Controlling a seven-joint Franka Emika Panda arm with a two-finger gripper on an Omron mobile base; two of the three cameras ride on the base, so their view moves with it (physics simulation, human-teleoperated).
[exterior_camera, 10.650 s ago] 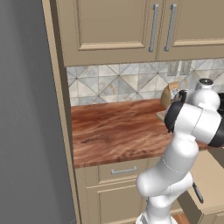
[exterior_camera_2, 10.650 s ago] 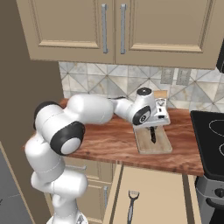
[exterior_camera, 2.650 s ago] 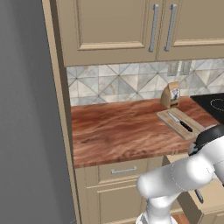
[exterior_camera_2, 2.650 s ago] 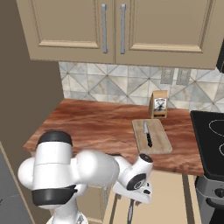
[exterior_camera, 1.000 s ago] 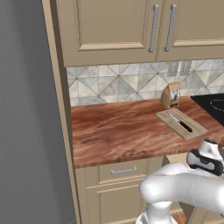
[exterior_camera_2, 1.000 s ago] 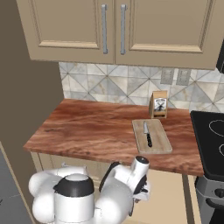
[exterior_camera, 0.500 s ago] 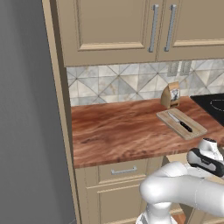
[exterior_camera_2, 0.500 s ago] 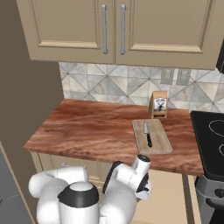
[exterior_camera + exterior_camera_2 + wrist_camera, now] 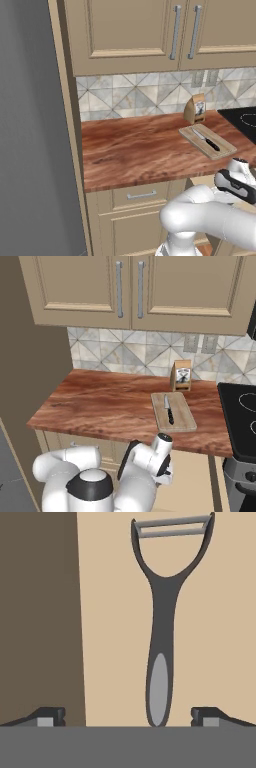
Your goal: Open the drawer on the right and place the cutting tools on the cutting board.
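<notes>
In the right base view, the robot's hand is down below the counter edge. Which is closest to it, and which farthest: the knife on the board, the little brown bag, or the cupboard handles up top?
From the gripper, low in front of the counter:
1. Knife, on the cutting board just above the counter edge.
2. Brown paper bag, behind the board by the tiled wall.
3. Upper cabinet handles, high overhead.

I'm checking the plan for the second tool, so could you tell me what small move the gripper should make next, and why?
Probably shift a little to the right in the hand view, then lower and close on the peeler's handle. The gripper is open, its fingertips flanking the handle end, with the peeler lying on the drawer floor. A knife lies on the board, so the peeler seems to be what's left.
</notes>
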